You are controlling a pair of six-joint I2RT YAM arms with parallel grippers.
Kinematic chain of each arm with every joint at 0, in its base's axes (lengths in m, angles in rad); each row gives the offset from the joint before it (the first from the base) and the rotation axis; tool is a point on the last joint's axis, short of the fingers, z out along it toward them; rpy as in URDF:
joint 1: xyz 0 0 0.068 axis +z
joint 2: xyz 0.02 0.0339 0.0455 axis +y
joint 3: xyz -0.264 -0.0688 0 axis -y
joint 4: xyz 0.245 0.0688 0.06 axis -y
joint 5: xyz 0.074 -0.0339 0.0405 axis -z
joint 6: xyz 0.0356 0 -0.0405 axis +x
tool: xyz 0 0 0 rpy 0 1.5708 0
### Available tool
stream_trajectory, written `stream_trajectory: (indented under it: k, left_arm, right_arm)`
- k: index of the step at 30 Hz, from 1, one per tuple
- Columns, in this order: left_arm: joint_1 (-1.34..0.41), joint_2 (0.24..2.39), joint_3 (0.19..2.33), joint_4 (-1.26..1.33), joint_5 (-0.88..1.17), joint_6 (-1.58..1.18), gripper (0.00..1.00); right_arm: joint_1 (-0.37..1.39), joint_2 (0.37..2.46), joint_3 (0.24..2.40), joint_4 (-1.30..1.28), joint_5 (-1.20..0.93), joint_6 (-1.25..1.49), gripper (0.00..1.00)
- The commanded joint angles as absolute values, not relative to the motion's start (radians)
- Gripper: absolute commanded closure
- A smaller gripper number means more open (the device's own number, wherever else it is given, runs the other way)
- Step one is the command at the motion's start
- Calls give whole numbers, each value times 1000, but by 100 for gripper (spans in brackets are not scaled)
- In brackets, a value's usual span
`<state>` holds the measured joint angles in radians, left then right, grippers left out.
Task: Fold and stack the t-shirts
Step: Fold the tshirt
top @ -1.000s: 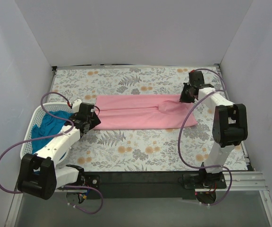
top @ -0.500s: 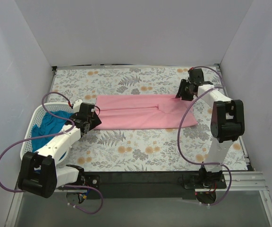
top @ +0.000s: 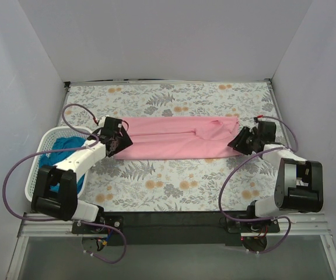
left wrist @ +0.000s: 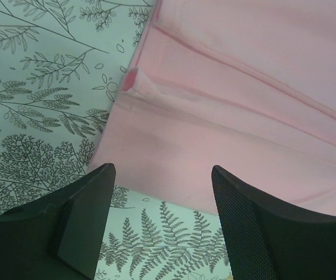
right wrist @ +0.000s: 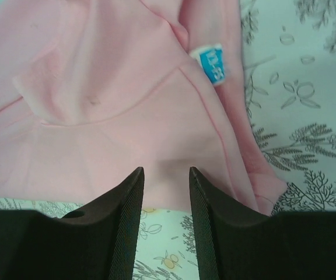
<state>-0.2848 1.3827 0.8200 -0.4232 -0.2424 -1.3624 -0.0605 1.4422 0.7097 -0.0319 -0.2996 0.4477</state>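
Pink tee (top: 179, 137) flat on tabletop (top: 174, 175), long strip. L claw (left wrist: 162, 175) wide open, empty, over its end; R claw (right wrist: 165, 175) part open, empty. Teal tee (top: 66, 143) in basket (top: 37, 163). Pinch all layers both ends, lift evenly.

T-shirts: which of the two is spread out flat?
The light pink cotton t-shirt, flat on the floral table; the teal-blue t-shirt lies crumpled in the white lattice basket.

Two t-shirts (top: 174, 137), one basket (top: 35, 168)
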Motion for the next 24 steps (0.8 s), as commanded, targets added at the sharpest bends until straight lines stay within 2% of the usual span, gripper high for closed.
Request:
stream_trajectory:
  k: [1, 10, 18, 24]
  left_arm:
    - [-287, 1434, 854, -423, -207, -1382, 35]
    - [-224, 1543, 827, -531, -219, -1431, 37]
    - [-235, 1392, 767, -491, -212, -1393, 37]
    - [-259, 1309, 735, -426, -213, -1368, 37]
  right_arm:
    - [-115, 1436, 596, 167, -445, 506, 57]
    - [-273, 1460, 503, 203, -408, 531, 59]
    - [-198, 1365, 636, 210, -498, 494, 52]
    - [-147, 1465, 753, 297, -534, 543, 57]
